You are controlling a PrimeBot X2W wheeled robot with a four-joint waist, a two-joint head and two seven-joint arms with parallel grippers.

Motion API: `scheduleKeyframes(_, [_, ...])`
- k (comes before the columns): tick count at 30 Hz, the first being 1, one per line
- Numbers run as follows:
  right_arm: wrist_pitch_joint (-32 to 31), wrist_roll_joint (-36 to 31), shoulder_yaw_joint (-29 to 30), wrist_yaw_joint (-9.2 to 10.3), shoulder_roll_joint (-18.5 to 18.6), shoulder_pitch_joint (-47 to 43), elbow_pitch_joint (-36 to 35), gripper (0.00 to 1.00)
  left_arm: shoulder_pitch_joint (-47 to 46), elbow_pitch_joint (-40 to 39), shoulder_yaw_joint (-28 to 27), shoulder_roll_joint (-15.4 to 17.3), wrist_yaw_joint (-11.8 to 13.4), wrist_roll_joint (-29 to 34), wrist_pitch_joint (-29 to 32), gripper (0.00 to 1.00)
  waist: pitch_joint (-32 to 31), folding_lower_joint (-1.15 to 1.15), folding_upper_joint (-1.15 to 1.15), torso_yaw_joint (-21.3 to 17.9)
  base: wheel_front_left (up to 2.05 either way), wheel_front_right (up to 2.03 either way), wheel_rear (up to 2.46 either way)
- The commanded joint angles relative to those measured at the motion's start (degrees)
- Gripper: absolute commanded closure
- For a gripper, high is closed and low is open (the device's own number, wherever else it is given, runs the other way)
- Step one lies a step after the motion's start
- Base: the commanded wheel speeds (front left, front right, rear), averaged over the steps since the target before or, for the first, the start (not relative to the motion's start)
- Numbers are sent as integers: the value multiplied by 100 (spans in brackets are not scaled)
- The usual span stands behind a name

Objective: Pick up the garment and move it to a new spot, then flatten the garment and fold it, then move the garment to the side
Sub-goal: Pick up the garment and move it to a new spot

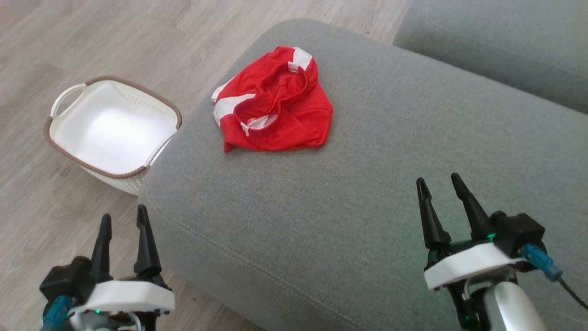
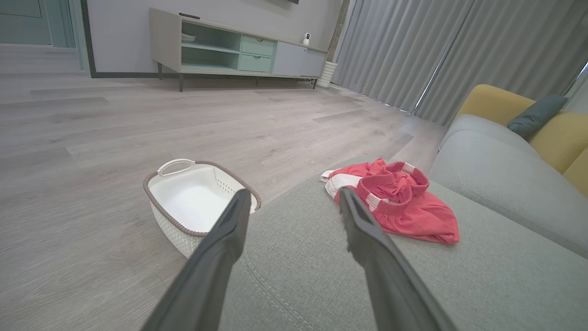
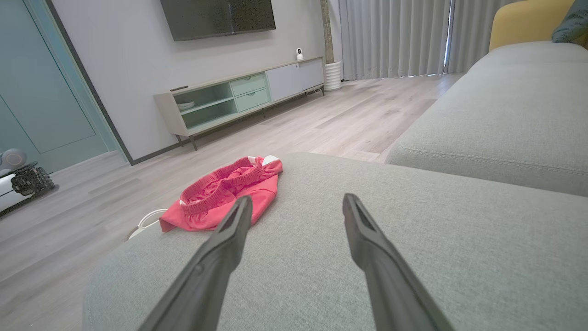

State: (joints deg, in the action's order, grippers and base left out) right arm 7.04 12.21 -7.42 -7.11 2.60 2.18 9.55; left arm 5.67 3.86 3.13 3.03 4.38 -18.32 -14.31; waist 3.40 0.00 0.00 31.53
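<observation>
Red garment (image 1: pixel 275 101) — crumpled on cushion (image 1: pixel 367 193)

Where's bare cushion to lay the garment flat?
Widest bare patch: grey cushion between the red garment and the right gripper, running right to the gap before the next cushion. Also bare along the front edge, toward the left gripper. Crowded only at the far-left corner: garment near the edge, white basket on the floor beside.

Black pincer fingers (image 1: pixel 473 214), white wrist housings (image 1: pixel 464 264), blue cable plugs (image 1: pixel 542 264)
</observation>
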Motion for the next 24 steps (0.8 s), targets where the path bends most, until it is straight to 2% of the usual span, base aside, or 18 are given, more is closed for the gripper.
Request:
scheduleKeyframes(1, [-10,-66,-132,-37,28,340,-208,0,-214,-224,-208,-10,31,-32,-69,0,59,0,0,11,0,0,0])
scheduleKeyframes(6, [-82,-194,-1,-37,28,406,-343,0,-466,-129,-213,16,-55,30,-69,0,334,0,0,33,0,0,0])
scheduleKeyframes(13, [-229,-430,365,-37,28,404,-681,0,-1599,550,33,292,-446,73,212,0,740,0,0,52,0,0,0])
scheduleKeyframes(14, [-286,-506,486,-37,28,391,-835,0,-2061,847,166,394,-624,99,405,0,879,0,0,57,0,0,0])
scheduleKeyframes(16, [-364,-582,544,-37,28,400,-1005,0,-2533,1147,254,484,-762,103,557,0,1049,0,0,-24,0,0,0])
scheduleKeyframes(24, [-662,-882,589,-37,28,548,-1512,0,-4103,2675,581,614,-1087,-155,1322,0,1694,0,0,-494,0,0,0])
